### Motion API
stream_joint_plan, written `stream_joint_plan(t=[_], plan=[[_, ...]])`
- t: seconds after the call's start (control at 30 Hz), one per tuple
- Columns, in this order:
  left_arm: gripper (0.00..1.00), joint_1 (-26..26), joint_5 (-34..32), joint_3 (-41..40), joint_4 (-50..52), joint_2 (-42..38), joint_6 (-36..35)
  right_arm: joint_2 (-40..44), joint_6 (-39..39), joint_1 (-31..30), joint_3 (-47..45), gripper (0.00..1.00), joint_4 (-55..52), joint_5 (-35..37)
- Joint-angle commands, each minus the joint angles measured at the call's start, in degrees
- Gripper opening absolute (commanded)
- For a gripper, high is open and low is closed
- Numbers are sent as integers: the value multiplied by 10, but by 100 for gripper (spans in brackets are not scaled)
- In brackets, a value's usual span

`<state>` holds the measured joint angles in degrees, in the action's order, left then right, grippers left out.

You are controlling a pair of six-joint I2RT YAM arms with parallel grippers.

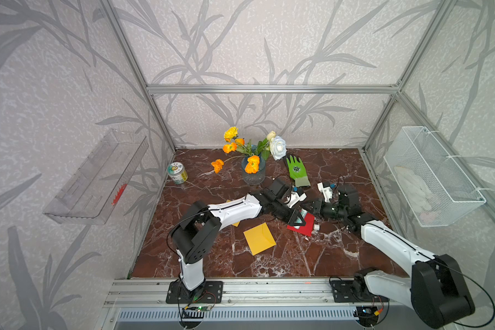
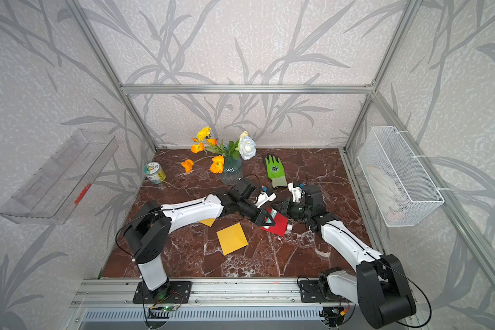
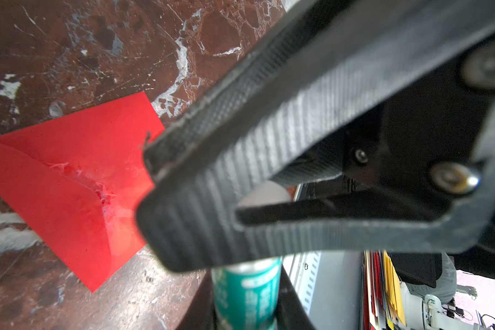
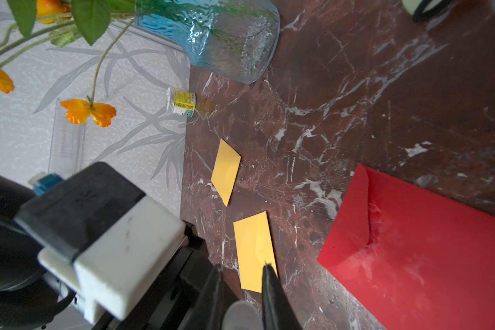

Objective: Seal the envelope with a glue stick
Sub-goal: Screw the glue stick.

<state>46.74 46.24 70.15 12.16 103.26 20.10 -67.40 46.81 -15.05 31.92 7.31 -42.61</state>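
Left fingers clench the glue stick mid-barrel, right fingers pinch its white end; we judge it light, stiff and slick, best held mid-barrel.

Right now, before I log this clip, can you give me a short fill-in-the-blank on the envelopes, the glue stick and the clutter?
1. The left gripper holds the glue stick at the edge of an envelope coloured ___.
2. Also lying on the table are ___ yellow envelopes.
3. The glove beside the vase is ___.

Missing words: red; two; green.
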Motion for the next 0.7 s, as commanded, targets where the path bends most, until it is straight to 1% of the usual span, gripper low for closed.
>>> stream_joint_plan(t=[0.0, 0.17, 0.33, 0.43, 0.53, 0.67], plan=[[7, -11, 62, -18, -28, -57, 8, 30, -16, 0, -7, 4, 54, -65], [7, -23, 96, -16, -35, -93, 25, 65, -18, -7, -16, 3, 99, -119], [7, -23, 156, -20, -105, -99, 82, 103, -37, -35, -20, 3, 142, -151], [7, -24, 189, -19, -102, -107, 84, 123, -54, -48, -26, 3, 153, -168], [7, -25, 227, -18, -97, -122, 82, 141, -50, -49, -36, 3, 187, -191], [7, -28, 248, -17, -52, -148, 46, 170, -52, -50, -41, 2, 200, -212]])
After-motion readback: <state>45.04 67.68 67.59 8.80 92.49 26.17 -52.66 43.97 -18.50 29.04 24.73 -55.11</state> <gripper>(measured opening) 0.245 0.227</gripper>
